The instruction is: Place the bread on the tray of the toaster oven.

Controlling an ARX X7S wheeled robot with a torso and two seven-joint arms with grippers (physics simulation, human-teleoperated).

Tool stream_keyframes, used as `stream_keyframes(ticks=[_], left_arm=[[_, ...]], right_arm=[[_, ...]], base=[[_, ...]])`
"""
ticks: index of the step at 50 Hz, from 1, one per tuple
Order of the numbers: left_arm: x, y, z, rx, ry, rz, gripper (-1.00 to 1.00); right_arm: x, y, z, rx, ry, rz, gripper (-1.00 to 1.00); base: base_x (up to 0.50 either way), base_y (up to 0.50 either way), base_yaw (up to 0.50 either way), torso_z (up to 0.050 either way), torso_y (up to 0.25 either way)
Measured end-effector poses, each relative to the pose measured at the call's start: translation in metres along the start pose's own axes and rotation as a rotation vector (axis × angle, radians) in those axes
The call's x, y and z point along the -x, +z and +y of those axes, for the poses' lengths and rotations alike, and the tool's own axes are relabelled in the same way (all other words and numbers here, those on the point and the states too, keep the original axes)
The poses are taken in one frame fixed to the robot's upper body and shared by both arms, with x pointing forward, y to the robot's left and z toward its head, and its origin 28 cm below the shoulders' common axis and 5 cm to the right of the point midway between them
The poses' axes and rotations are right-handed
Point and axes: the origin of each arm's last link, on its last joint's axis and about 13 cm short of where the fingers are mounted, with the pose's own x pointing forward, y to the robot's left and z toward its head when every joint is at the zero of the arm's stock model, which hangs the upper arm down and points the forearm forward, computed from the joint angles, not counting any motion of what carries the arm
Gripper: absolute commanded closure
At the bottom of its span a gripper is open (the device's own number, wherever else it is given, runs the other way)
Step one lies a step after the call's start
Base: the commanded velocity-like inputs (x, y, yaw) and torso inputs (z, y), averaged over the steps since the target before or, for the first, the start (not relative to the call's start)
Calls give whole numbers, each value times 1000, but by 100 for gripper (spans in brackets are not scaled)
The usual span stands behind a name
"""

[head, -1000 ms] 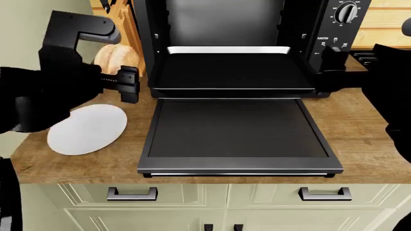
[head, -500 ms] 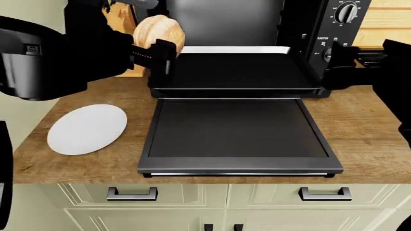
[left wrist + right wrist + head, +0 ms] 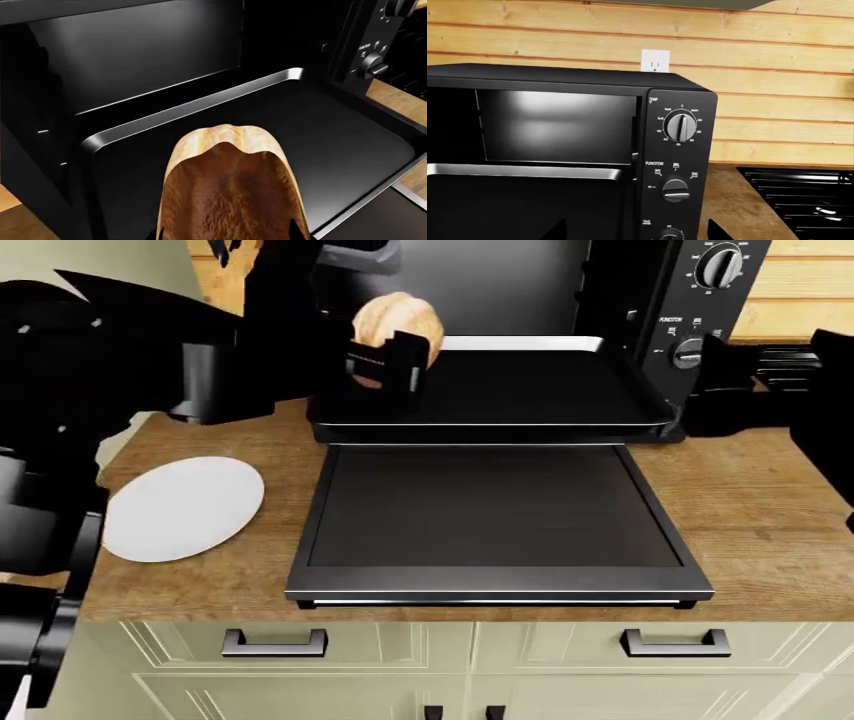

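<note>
My left gripper (image 3: 388, 352) is shut on the bread (image 3: 395, 316), a golden-tan loaf, and holds it above the rear left part of the tray (image 3: 507, 390). In the left wrist view the bread (image 3: 230, 185) fills the foreground, over the black tray (image 3: 340, 145) with its pale rear rim. The tray is pulled out of the toaster oven (image 3: 694, 300), above the dropped door (image 3: 494, 520). My right gripper (image 3: 710, 388) is open and empty beside the oven's knob side. The right wrist view shows the oven (image 3: 680, 150) from the right front.
A round white plate (image 3: 180, 508) lies on the wooden counter (image 3: 761, 520) left of the door. Black stovetop grates (image 3: 800, 195) lie right of the oven. A plank wall with an outlet (image 3: 654, 60) is behind. Cabinet drawers (image 3: 274, 642) are below the counter edge.
My left gripper has carried the bread to the right, from beside the oven's left side to above the tray's rear left part. The right arm has barely moved.
</note>
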Motion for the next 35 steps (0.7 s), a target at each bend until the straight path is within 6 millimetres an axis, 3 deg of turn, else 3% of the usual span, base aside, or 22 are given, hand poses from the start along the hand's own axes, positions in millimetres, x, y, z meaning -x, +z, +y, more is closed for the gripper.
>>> stream_keyframes(ticks=[35], left_arm=[[-49,19,-7,0,-41,10,100]], right_arm=[[3,-7,-3,-5,-7,18,-100]], base=[[0,0,0,0,0]])
